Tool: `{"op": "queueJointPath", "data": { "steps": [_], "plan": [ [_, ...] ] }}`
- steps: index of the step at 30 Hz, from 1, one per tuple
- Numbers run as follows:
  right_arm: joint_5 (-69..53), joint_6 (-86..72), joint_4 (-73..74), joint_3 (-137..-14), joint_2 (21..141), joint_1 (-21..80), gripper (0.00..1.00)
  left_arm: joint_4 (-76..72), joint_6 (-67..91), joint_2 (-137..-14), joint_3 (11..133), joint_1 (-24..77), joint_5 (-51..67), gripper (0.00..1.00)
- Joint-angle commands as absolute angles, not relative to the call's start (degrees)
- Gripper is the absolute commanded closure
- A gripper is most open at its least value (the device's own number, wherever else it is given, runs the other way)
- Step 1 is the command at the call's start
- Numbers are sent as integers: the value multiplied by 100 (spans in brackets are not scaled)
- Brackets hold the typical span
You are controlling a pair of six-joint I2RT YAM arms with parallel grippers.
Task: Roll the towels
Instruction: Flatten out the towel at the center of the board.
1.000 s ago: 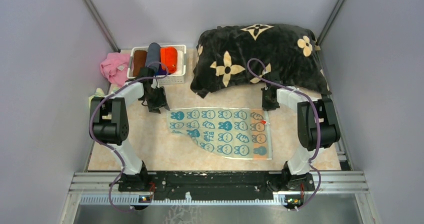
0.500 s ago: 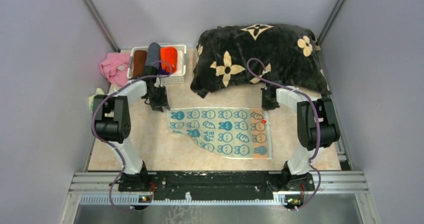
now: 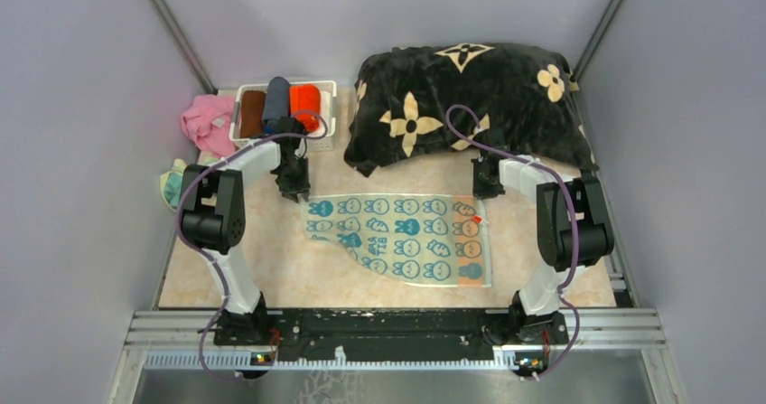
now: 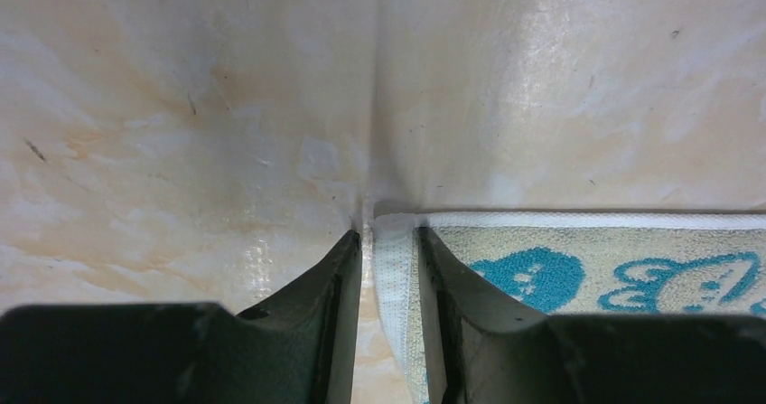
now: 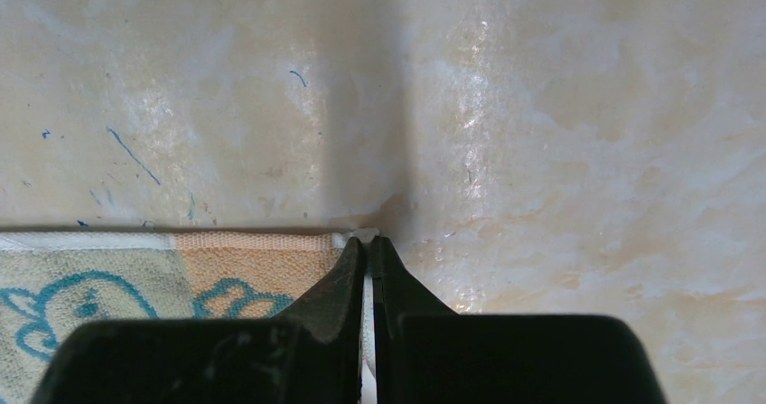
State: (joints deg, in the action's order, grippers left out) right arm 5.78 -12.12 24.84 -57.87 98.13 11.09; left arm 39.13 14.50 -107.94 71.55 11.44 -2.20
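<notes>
A pale yellow towel (image 3: 397, 237) with teal bunny prints lies flat on the table. My left gripper (image 3: 295, 192) is at its far left corner. In the left wrist view the towel's white hem (image 4: 395, 259) stands between the narrowly open jaws of my left gripper (image 4: 390, 241), with a sliver of table still showing beside the left finger. My right gripper (image 3: 486, 187) is at the far right corner. In the right wrist view my right gripper (image 5: 369, 241) is shut on the white hem beside the towel's orange strip (image 5: 253, 259). An orange-red towel (image 3: 305, 104) lies rolled in the basket.
A white basket (image 3: 330, 119) at the back left holds rolled cloths. A pink cloth (image 3: 206, 122) lies to its left and a teal cloth (image 3: 172, 183) by the left wall. The big black cushion (image 3: 470, 97) with cream flowers fills the back right, just behind my right gripper.
My left gripper has slid right onto the towel's far left corner and its jaws have narrowed around the hem. My right gripper has closed on the far right corner.
</notes>
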Motion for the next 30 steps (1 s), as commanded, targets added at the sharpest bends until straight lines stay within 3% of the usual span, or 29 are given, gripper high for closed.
{"op": "queueJointPath", "data": {
  "steps": [1, 5, 8, 19, 30],
  "plan": [
    [604, -1178, 2455, -5607, 10093, 1157, 100, 3990, 1433, -11639, 6939, 1200, -235, 68],
    [614, -1193, 2473, -5670, 9969, 1155, 100, 3997, 1423, -11817, 6893, 1217, -48, 81],
    [559, -1213, 2588, -5892, 9816, 1157, 100, 4075, 1357, -11630, 6988, 1205, -242, 99],
    [887, -1156, 2948, -6668, 7805, 1148, 100, 4126, 1264, -8509, 7881, 1141, -1284, 100],
    [471, -707, 3218, -6681, 5159, 1151, 100, 3743, 1126, -5322, 7440, 1143, -1591, 100]
  ]
}}
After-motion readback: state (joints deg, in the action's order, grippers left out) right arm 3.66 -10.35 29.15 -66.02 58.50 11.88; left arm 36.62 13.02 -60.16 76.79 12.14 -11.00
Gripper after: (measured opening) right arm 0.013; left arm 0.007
